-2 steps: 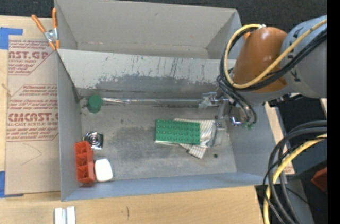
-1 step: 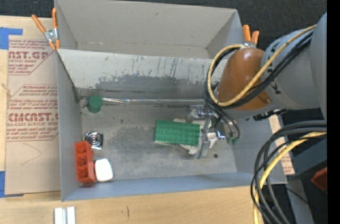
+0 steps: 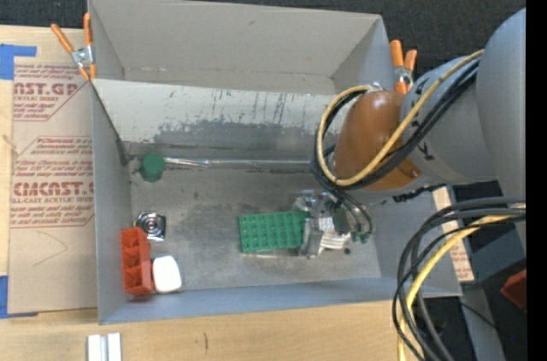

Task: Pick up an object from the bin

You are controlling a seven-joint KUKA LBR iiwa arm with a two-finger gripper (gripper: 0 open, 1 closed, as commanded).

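A green studded building plate [image 3: 271, 233] lies flat on the bin floor near the front, right of centre. My gripper [image 3: 318, 231] is down at the plate's right edge, its metal fingertips touching or overlapping that edge. Whether the plate is between the fingers cannot be made out.
A small green round piece [image 3: 152, 168] sits at the back left of the floor. In the front left corner lie a red block [image 3: 133, 260], a white rounded piece [image 3: 166, 274] and a small silver metal part [image 3: 152, 225]. The arm with its orange cover and cables comes in from the right.
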